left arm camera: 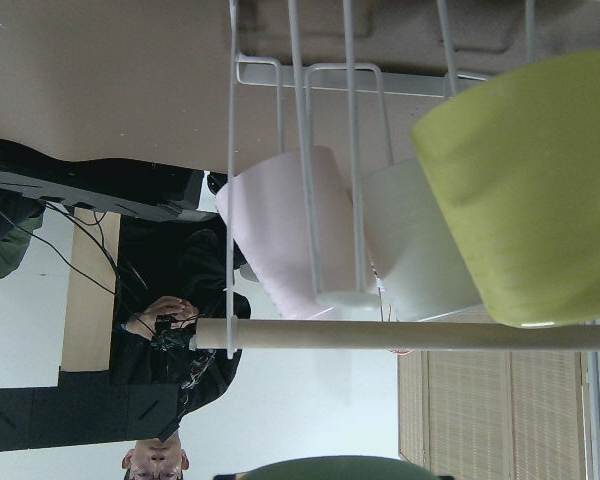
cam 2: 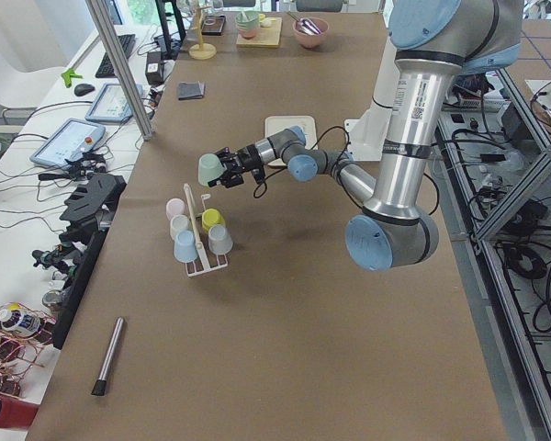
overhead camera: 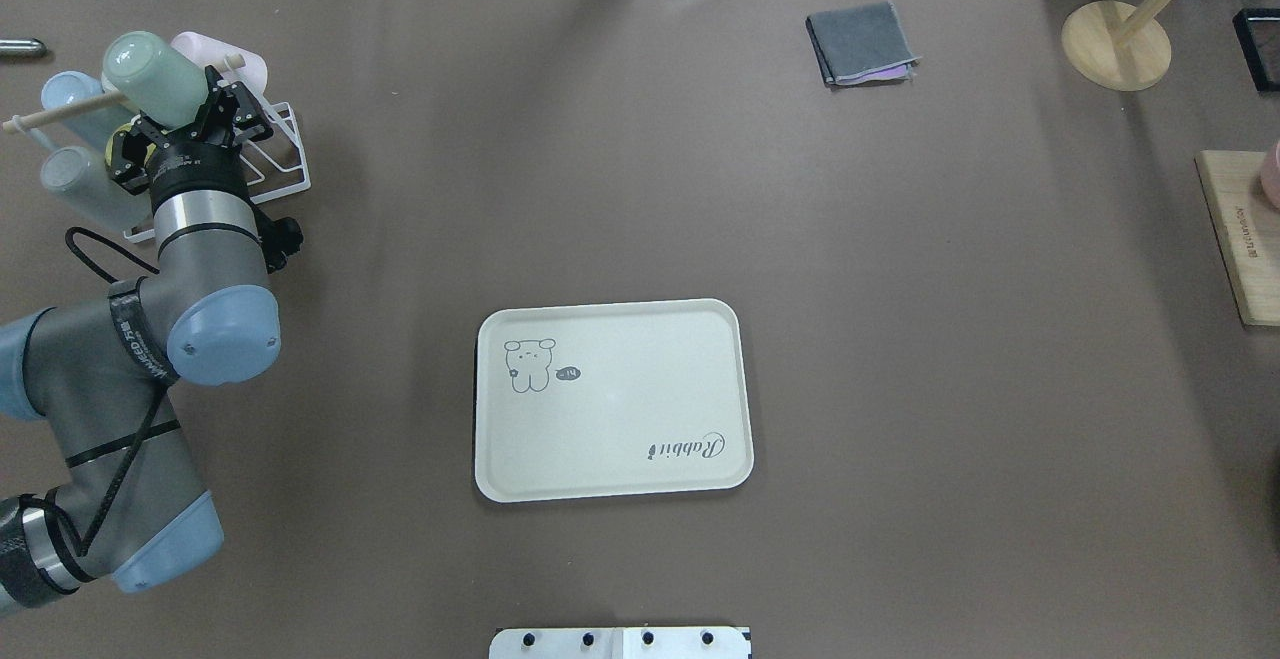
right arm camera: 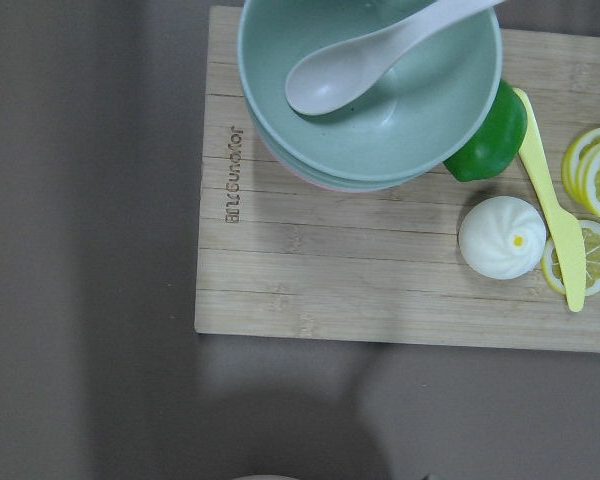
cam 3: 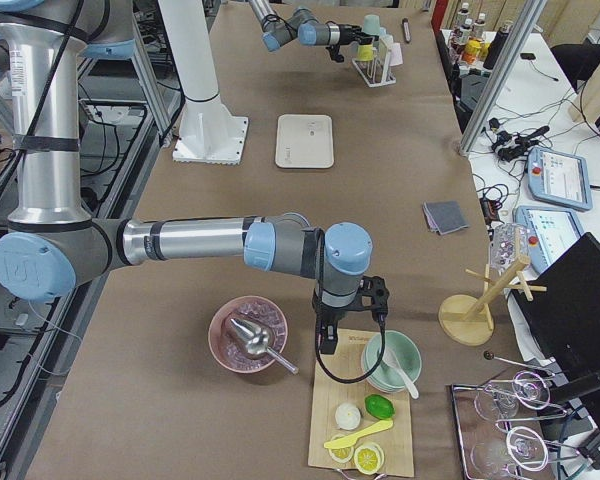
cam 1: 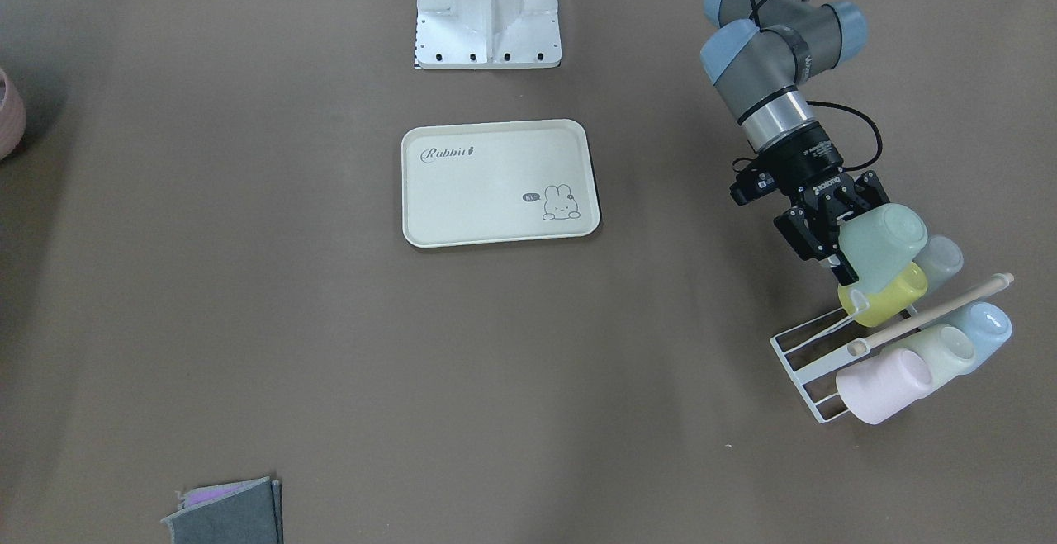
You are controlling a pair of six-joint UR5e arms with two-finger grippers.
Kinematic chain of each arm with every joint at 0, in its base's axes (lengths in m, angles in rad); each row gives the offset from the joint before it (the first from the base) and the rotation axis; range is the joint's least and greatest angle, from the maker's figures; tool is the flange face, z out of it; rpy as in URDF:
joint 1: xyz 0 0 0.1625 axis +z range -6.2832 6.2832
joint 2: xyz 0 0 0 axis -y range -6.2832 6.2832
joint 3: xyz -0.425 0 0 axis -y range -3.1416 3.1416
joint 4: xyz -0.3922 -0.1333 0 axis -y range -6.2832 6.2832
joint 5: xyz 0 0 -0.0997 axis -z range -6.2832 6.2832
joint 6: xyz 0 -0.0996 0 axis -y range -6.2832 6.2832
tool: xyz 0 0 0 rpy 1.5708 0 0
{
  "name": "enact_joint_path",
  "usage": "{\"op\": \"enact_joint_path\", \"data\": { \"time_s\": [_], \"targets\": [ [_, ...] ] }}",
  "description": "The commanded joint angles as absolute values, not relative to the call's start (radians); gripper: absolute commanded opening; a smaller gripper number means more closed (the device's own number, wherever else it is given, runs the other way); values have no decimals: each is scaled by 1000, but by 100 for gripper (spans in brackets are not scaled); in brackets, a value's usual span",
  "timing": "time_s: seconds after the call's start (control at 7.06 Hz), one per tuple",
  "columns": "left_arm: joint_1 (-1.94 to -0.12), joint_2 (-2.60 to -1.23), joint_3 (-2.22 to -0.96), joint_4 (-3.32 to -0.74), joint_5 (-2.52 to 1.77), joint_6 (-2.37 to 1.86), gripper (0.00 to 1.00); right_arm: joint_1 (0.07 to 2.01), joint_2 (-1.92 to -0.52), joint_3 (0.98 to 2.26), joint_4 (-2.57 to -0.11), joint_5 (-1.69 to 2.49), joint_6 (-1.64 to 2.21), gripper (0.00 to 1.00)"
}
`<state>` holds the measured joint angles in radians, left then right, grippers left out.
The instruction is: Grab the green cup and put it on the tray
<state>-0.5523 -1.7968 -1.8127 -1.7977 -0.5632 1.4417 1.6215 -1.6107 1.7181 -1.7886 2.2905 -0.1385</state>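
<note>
The green cup (cam 1: 882,240) is a mint tumbler upside down in the air just above the cup rack (cam 1: 805,362). My left gripper (cam 1: 849,230) is shut on its rim end; the same hold shows in the overhead view, gripper (overhead camera: 168,114), cup (overhead camera: 155,77). The cream tray (cam 1: 495,197) with "Rabbit" script and a bunny lies flat mid-table, far from the cup, with nothing on it (overhead camera: 620,419). My right gripper (cam 3: 325,340) hangs over a wooden board at the table's other end; it is open.
The white wire rack holds a yellow-green cup (cam 1: 888,296), a pink cup (cam 1: 883,383), a pale cup (cam 1: 941,350), a blue cup (cam 1: 987,329) and a grey cup (cam 1: 941,259) under a wooden rod (cam 1: 933,313). A folded grey cloth (overhead camera: 862,44) lies far right.
</note>
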Motion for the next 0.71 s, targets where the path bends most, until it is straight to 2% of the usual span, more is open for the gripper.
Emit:
{"op": "enact_joint_path", "data": {
  "time_s": [0.0, 0.28, 0.57],
  "targets": [
    [-552, -1807, -1880, -1854, -668, 1448, 59, 1621, -1611, 1714, -1772, 2312, -133, 100],
    [-551, -1804, -1876, -2010, -676, 1436, 45, 1621, -1611, 1724, -1770, 2330, -138, 100],
    [-554, -1792, -1876, -2188, -834, 1431, 43, 1621, -1620, 1714, -1770, 2321, -144, 100]
  ]
}}
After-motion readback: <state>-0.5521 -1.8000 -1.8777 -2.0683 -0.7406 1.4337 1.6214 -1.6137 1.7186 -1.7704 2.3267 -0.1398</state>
